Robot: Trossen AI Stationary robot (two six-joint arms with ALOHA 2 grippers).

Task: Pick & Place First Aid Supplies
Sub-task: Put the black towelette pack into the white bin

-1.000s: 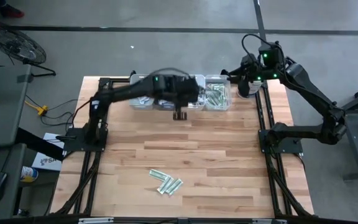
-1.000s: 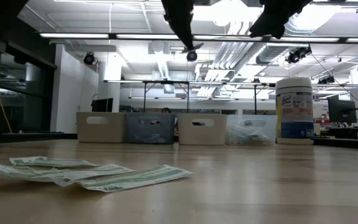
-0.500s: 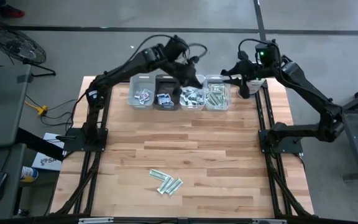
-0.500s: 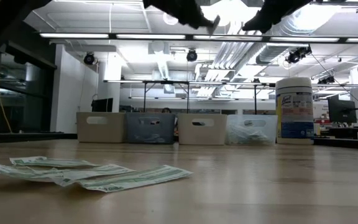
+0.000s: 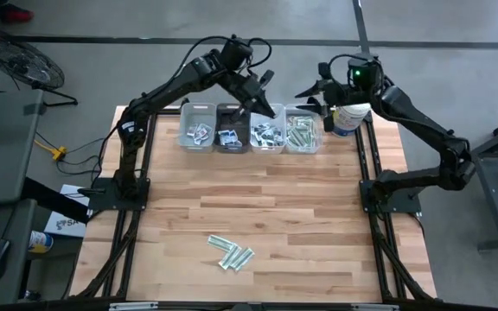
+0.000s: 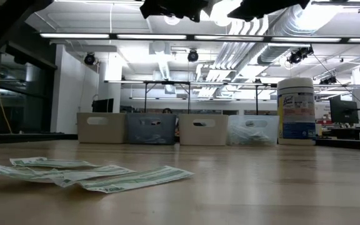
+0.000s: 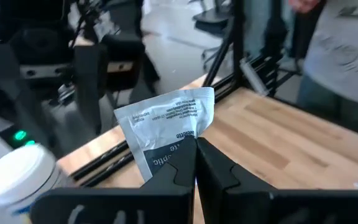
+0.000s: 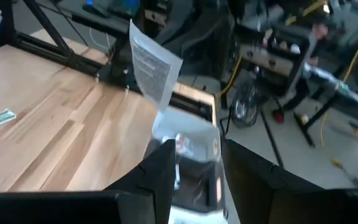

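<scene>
So up front, a loose pile of about four green-and-white strip packets (image 5: 230,252) sits near the desk (image 5: 301,225)'s front edge, lots of bare wood around it. Four bins (image 5: 250,130) line the back edge, packets inside, canister (image 5: 347,117) beside them. Left tool (image 7: 196,163) is pinched on a white packet (image 7: 169,127); only the wrist cam shows that. Right tool (image 8: 194,163) is empty, part open, above that back edge.

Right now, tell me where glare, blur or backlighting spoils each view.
Low view: ceiling strip lights blow out, both arms are black silhouettes, and the near green-and-white strips are soft. Left wrist view: the packet in the left gripper is sharp, the person behind blurred. Right wrist view: smeared throughout. High view: evenly lit.
</scene>
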